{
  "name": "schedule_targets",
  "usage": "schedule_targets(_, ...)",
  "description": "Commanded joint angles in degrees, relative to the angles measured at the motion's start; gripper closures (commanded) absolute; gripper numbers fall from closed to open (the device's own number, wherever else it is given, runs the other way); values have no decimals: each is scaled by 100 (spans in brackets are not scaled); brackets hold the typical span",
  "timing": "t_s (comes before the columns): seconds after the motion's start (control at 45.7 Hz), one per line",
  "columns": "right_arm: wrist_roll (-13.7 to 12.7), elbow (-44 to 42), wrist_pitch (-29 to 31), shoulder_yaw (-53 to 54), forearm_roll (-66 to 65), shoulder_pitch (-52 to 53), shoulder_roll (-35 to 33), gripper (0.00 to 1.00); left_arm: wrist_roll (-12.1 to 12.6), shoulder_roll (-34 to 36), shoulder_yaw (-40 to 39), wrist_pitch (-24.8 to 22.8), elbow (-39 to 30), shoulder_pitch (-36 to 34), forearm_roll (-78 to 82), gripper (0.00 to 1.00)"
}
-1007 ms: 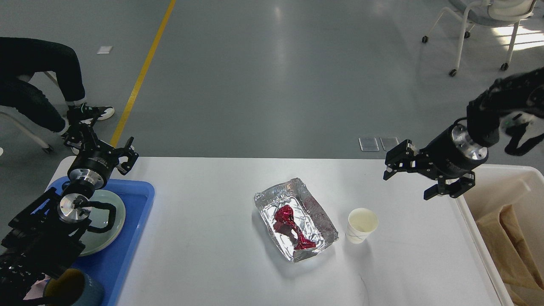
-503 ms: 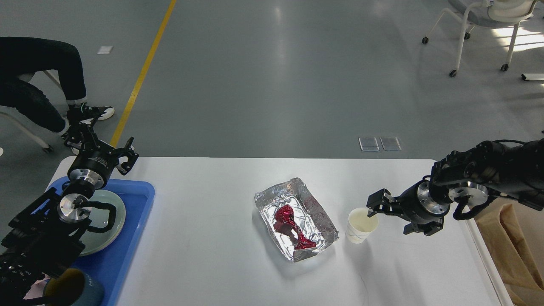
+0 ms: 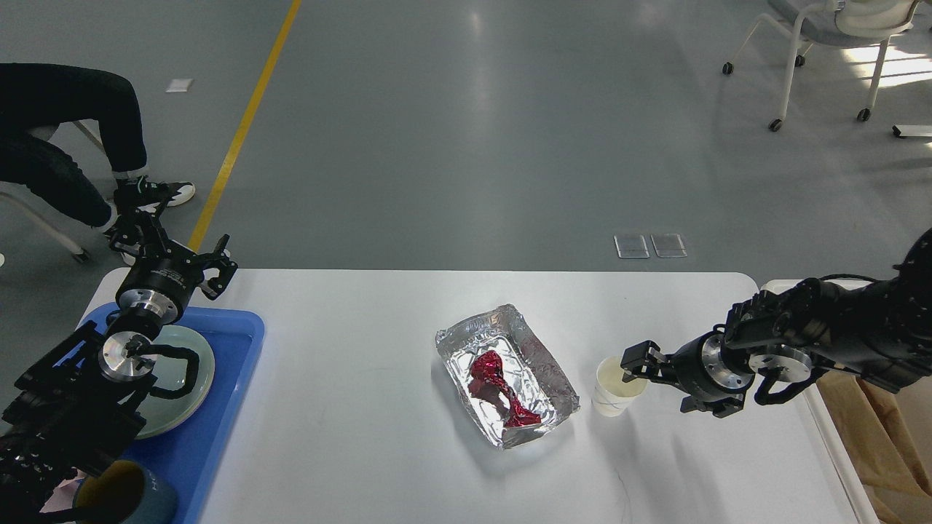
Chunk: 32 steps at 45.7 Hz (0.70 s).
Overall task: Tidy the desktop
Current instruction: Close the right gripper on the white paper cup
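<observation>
Right gripper (image 3: pixel 632 367) is at the paper cup's (image 3: pixel 617 387) rim, one finger over the mouth; grip width I can't tell. The cup stands on the desktop (image 3: pixel 349 437) beside the foil tray (image 3: pixel 510 375). Next: pinch, lift, bin it. Left gripper (image 3: pixel 164 244) hovers, spread.

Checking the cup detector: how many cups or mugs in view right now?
2. A white paper cup stands on the desktop right of the foil tray, at the right gripper. A dark mug sits on the blue tray, bottom left, partly hidden by the left arm.
</observation>
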Motion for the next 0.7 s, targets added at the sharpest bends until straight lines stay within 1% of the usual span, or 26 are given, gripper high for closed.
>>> schedule_targets(0.0,-1,-14,-3,45,35,-42,6,22,0,0,0,0,0,0,0,3)
schedule_targets(0.022,-10,-14,-3,36,35,-42,6,31,0,0,0,0,0,0,0,3)
schedule_targets(0.044,-10,-5,6,27,35,-51,14,42,0,0,0,0,0,0,0,3)
schedule_targets(0.066,-19,4,15,18,35,-60,32,55,0,0,0,0,0,0,0,3)
schedule_targets(0.109,-80,12,59,1,35,-77,76,88,0,0,0,0,0,0,0,3)
schedule_targets(0.131,-150,21,76,1,35,-86,85,100,0,0,0,0,0,0,0,3)
schedule_targets(0.175,-291,39,76,18,44,-95,94,100,0,0,0,0,0,0,0,3)
schedule_targets(0.241,-353,48,85,27,44,-104,94,100,0,0,0,0,0,0,0,3)
schedule_targets(0.679,-370,39,-11,36,53,37,15,100,0,0,0,0,0,0,9,3)
